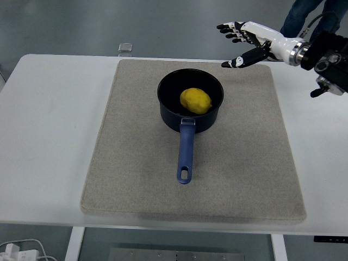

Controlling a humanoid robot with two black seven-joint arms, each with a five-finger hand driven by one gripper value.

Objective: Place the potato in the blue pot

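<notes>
The yellow potato (196, 100) lies inside the dark blue pot (166, 111), which stands on the beige mat (130, 163) with its blue handle (185, 155) pointing toward the near edge. My right hand (239, 43) hovers high above the mat's far right corner, well away from the pot. Its white and black fingers (236, 63) are spread and hold nothing. The left arm does not show.
A small clear square object (125, 48) sits at the table's far edge, left of the mat's top. A person's legs (304, 13) show at the top right behind the table. White table surface (49, 125) lies to either side of the mat.
</notes>
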